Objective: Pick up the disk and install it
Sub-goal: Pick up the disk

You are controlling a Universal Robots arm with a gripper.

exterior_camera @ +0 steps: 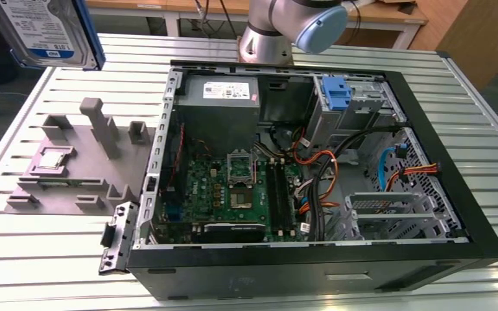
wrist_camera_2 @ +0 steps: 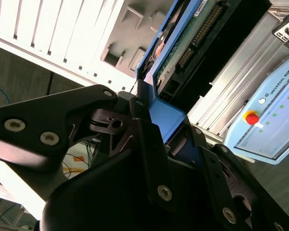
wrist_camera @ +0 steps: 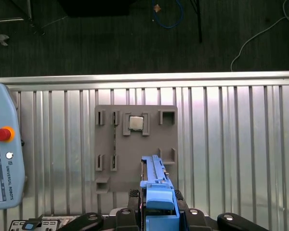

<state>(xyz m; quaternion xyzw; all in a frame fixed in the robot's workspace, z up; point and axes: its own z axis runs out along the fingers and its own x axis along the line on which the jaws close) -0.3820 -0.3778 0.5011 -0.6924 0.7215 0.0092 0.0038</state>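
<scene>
The disk (exterior_camera: 46,29), a silver hard drive with a white-and-blue label and blue rails, hangs high over the table at the exterior view's top left, above the grey fixture. In both wrist views it shows edge-on, with its blue rail (wrist_camera: 156,185) and connector side (wrist_camera_2: 197,33) visible. My gripper (wrist_camera_2: 156,127) is shut on the disk, its black fingers (wrist_camera_2: 144,144) clamped against the blue bracket. In the first wrist view the gripper (wrist_camera: 156,214) and disk hover over the near edge of the fixture.
A grey fixture block (exterior_camera: 85,162) holds a small square processor chip (exterior_camera: 52,159). The open computer case (exterior_camera: 456,194) lies to the exterior view's right, with a grey drive cage and blue latch (exterior_camera: 340,97) at its far corner. A teach pendant (wrist_camera: 2,159) rests on the slatted table (wrist_camera: 231,144).
</scene>
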